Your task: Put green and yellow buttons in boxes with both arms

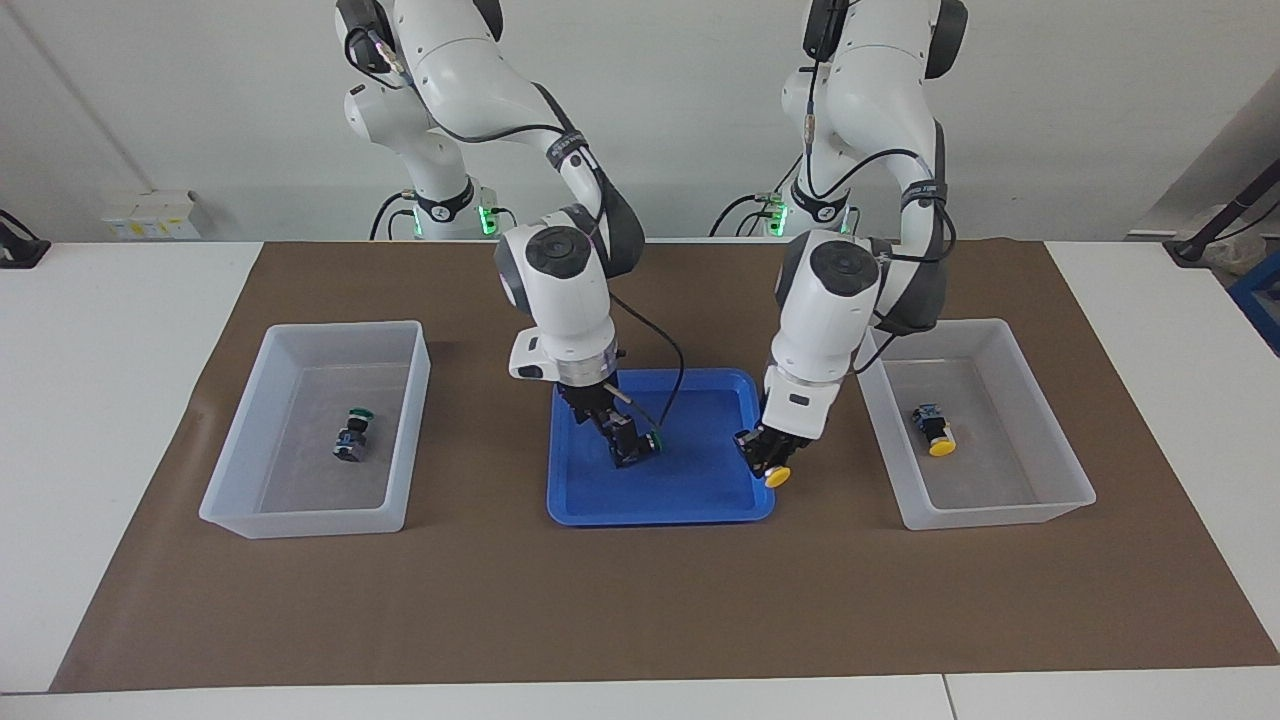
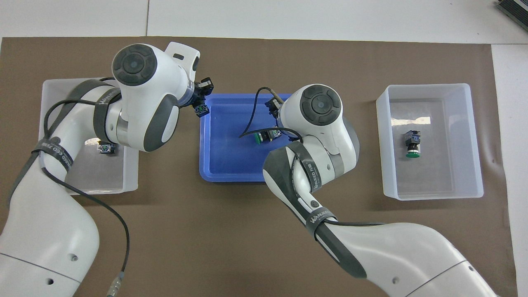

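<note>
Two boxes flank the blue tray (image 1: 590,505). Box at the right arm's end (image 1: 240,500): one green button (image 1: 352,434) lying inside, well apart from both grippers. Right gripper (image 1: 622,440) down at the tray, fingers spread, second green button (image 1: 650,441) by its tips; contact unclear. Left gripper (image 1: 768,462) raised over the tray's edge, pinching a yellow button (image 1: 778,476), cap downward. Box at the left arm's end (image 1: 1060,505), just beside that gripper: one yellow button (image 1: 934,430) inside.

White table (image 1: 110,330), brown mat (image 1: 640,600) on it (bearing blue tray (image 1: 660,505), two translucent bins (image 1: 300,520) (image 1: 1000,515))
</note>
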Controlling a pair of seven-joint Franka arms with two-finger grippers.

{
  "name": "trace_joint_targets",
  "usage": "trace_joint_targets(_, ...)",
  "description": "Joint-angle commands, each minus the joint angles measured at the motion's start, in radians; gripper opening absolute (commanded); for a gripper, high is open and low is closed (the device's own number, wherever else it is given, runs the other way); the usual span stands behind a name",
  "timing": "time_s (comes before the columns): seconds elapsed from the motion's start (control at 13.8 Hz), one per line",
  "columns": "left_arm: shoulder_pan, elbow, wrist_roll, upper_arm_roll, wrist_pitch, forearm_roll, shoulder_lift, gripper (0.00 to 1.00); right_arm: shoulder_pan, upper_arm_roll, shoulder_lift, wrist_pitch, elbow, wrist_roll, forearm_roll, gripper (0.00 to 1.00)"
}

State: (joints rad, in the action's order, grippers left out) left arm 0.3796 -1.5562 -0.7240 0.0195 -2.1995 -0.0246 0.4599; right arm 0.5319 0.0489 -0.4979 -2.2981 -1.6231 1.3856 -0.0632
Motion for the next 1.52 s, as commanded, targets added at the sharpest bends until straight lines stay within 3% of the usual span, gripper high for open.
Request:
trace_joint_targets(0.0,-0.079,0.021,0.102,-0.015,0.121,-0.006,-0.045,0.0,0.016,-0.004,-0.024,-0.029,0.006,0.032,-0.04,1.0)
trace_joint_targets(0.43,-0.203,0.021,0.42,0.0,0.296,-0.018,-0.113,0.0,0.037,-0.006,-0.053,-0.104,-0.038,0.052,-0.047,0.99)
trace_joint_targets(0.58,-0.263,0.018,0.579,0.0,0.34,-0.017,-0.119,0.0,0.04,-0.006,-0.053,-0.136,-0.067,0.046,-0.046,0.92)
trace_joint_targets(0.72,-0.319,0.007,0.702,0.0,0.351,-0.015,-0.127,0.0,0.042,-0.006,-0.051,-0.193,-0.106,0.039,-0.046,0.75)
trace_joint_targets(1.01,-0.419,-0.105,0.848,0.002,0.292,-0.015,-0.17,0.0,0.043,-0.006,-0.05,-0.185,-0.103,0.038,-0.034,0.07)
trace_joint_targets(1.08,-0.441,-0.148,0.886,0.002,0.238,-0.015,-0.185,0.0,0.042,-0.004,-0.048,-0.182,-0.095,0.038,-0.03,0.02)
trace_joint_targets(1.23,-0.456,-0.221,0.893,0.002,0.152,-0.017,-0.204,0.0,0.03,-0.004,-0.031,-0.149,-0.078,0.024,-0.029,0.02)
trace_joint_targets(1.45,-0.468,-0.33,0.893,0.003,0.063,-0.015,-0.227,0.0,-0.051,-0.003,0.062,-0.017,-0.074,-0.112,-0.039,0.02)
